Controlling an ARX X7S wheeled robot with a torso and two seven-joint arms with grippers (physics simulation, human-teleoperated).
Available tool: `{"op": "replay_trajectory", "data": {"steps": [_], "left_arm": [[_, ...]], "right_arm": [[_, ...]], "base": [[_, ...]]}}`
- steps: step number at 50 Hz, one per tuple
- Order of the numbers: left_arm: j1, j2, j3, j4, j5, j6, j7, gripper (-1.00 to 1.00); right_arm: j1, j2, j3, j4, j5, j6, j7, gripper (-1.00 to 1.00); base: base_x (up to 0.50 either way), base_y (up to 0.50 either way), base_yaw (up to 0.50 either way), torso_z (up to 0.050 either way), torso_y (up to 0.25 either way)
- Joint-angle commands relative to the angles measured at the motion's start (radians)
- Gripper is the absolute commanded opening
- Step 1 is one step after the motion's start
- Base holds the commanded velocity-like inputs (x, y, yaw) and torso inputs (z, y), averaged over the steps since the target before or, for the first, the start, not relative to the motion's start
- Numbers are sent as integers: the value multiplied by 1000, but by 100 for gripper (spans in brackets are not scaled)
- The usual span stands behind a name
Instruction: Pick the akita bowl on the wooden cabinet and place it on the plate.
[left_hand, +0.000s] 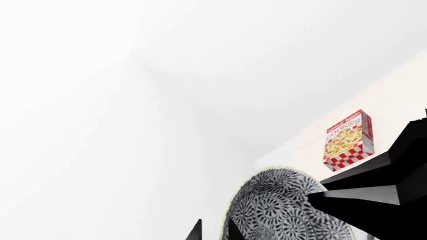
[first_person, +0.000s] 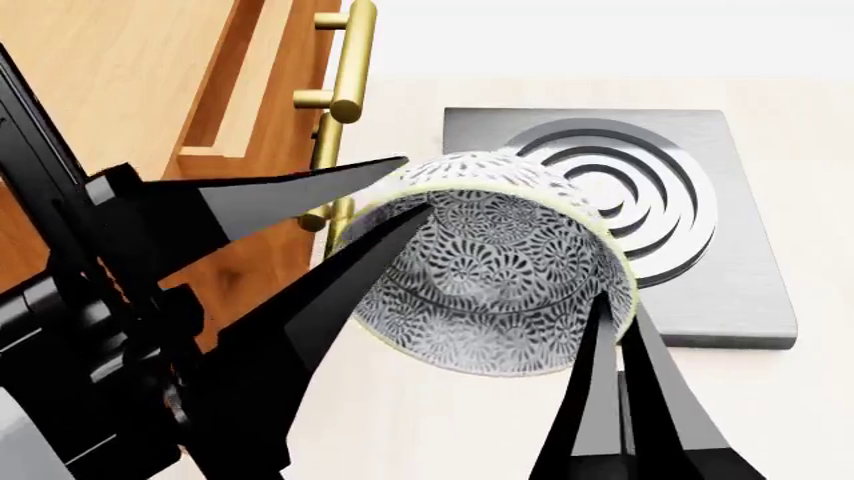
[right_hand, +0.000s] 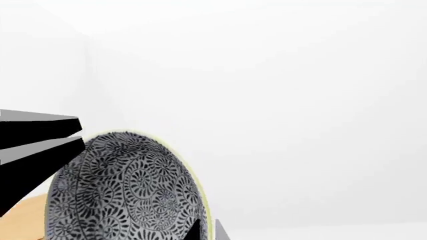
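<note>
The akita bowl (first_person: 494, 270) hangs tipped on its side in the air, its opening towards the head camera, beside the wooden cabinet (first_person: 120, 70). My right gripper (first_person: 614, 310) is shut on the bowl's lower right rim; in the right wrist view its fingers (right_hand: 208, 231) pinch the rim of the bowl (right_hand: 127, 190). My left gripper (first_person: 416, 182) straddles the upper left rim. In the left wrist view one finger of the left gripper (left_hand: 215, 231) is inside the bowl (left_hand: 287, 210), and a gap shows between the other and the rim. The plate is out of view.
A grey metal slab with concentric ring grooves (first_person: 721, 270) lies on the pale counter behind the bowl. Brass bar handles (first_person: 350, 70) stick out from the cabinet front near my left fingers. A red-and-white cookies box (left_hand: 348, 140) stands on the counter by the wall.
</note>
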Motion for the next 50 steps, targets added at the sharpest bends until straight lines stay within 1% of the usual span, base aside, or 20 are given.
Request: {"op": "replay_trajectory", "data": {"steps": [1, 2, 3, 5, 6, 7, 10, 13, 14, 16, 19, 20, 26, 29, 31, 38, 42, 45, 47, 50], "left_arm": [[-2, 20, -49, -14, 3, -14, 5, 100], [-3, 21, -50, -17, -4, -18, 3, 100], [-8, 25, -47, -15, 3, -39, -18, 100], [-7, 22, -41, -13, -18, -29, 23, 100], [-9, 24, -44, -18, -59, -38, 23, 100], [-9, 24, -42, -17, -46, -37, 25, 100], [-25, 26, -44, -33, -150, -50, 78, 100], [-35, 29, -45, -44, -226, -70, 85, 100], [-29, 23, -49, -42, -255, -56, 108, 100], [-24, 18, -52, -33, -237, -50, 91, 100], [-6, 10, -79, -49, -257, -12, 67, 100], [-8, 13, -65, -34, -209, -24, 71, 100], [-12, 24, -79, -29, -215, -23, 43, 100], [-18, 32, -91, -44, -216, -31, 6, 100], [-20, 32, -92, -45, -221, -29, 15, 100], [-22, 38, -101, -31, -228, -31, -5, 100], [-21, 43, -109, -27, -232, -30, -30, 100], [-14, 43, -115, -26, -228, -24, -49, 100], [-8, 45, -114, -20, -221, -24, -59, 100], [-6, 46, -115, -18, -217, -24, -64, 100]], "right_arm": [[26, -6, 38, -38, -13, 113, 69, -100], [33, -5, 33, -40, -19, 119, 72, -100], [54, -2, 34, -52, 3, 182, 110, -100], [93, 18, 6, -57, 22, 209, 152, -100], [117, 40, -14, -58, 36, 228, 199, -100], [134, 58, -38, -58, 35, 220, 220, -100], [199, 123, -117, -58, 62, 195, 307, -100], [228, 154, -158, -57, 71, 172, 345, -100], [232, 166, -169, -57, 75, 153, 355, -100], [247, 190, -194, -57, 78, 133, 383, -100], [220, 206, -173, -39, 97, 78, 402, -100], [216, 212, -170, -34, 95, 78, 408, -100], [170, 235, -127, -20, 109, 2, 435, -100], [145, 263, -102, -24, 111, -21, 455, -100], [126, 280, -85, -28, 110, -40, 469, -100], [-8, 371, 17, -54, 54, -167, 598, -100], [-61, 421, 44, -54, 38, -229, 662, -100], [-107, 443, 68, -53, 11, -280, 711, -100], [-150, 438, 89, -38, -6, -374, 706, -100], [-187, 451, 119, -44, -28, -408, 733, -100]], "base": [[0, 0, 0, 0, 0], [0, 0, 0, 0, 0], [0, 0, 0, 0, 0], [0, 0, 0, 0, 0], [0, 0, 0, 0, 0], [0, 0, 0, 0, 0], [0, 0, 0, 0, 0], [0, 0, 0, 0, 0], [0, 0, 0, 0, 0], [0, 0, 0, 0, 0], [0, 0, 0, 0, 0], [0, 0, 0, 0, 10], [0, 0, 0, 0, 0], [0, 0, 0, 3, 0], [0, 0, 0, 0, 0], [0, 0, 0, 0, 0], [0, 0, 0, 0, 0], [0, 0, 0, 0, 0], [0, 0, 0, 0, 0], [0, 0, 0, 0, 0]]}}
